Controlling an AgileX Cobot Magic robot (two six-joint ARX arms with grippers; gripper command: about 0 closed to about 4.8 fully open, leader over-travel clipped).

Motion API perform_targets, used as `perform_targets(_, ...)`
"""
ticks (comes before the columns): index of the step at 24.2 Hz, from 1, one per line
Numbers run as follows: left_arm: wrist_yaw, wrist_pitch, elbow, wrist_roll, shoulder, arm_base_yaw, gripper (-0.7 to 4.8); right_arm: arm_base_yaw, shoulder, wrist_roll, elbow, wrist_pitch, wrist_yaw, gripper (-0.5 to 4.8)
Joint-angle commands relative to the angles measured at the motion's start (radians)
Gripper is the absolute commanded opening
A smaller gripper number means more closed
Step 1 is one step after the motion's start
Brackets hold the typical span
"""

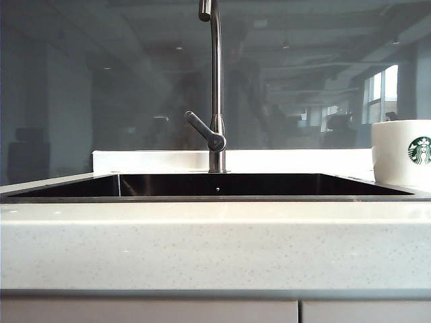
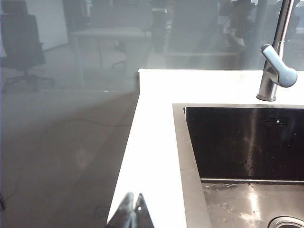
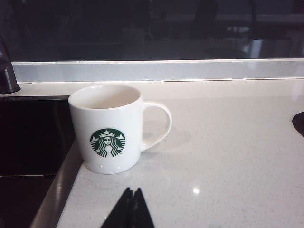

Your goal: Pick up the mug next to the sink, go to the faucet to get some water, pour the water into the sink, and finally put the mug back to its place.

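Note:
The white mug (image 3: 107, 129) with the green logo stands upright on the pale counter beside the sink's metal rim (image 3: 59, 185), handle turned away from the basin; it also shows at the exterior view's right edge as the mug (image 1: 402, 153). My right gripper (image 3: 132, 192) is shut and empty, hanging short of the mug. The dark sink (image 1: 222, 184) lies mid-counter with the steel faucet (image 1: 215, 101) behind it. My left gripper (image 2: 133, 196) is shut and empty over the white counter strip beside the sink's rim (image 2: 183, 156); the faucet (image 2: 275, 66) stands ahead to the right. Neither gripper shows in the exterior view.
A pale speckled counter front (image 1: 215, 245) runs across the exterior view. A glass wall (image 1: 101, 81) rises behind the sink. A white raised ledge (image 3: 156, 70) backs the counter. A dark round cutout (image 3: 299, 122) sits on the counter beyond the mug's handle side.

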Motion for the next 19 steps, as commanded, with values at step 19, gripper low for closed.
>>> perform_targets(19, 0.016, 0.229, 0.077, -0.131, 0.066, -0.001, -0.05, -0.003, 0.267, 0.243, 0.174, 0.229, 0.113, -0.01)
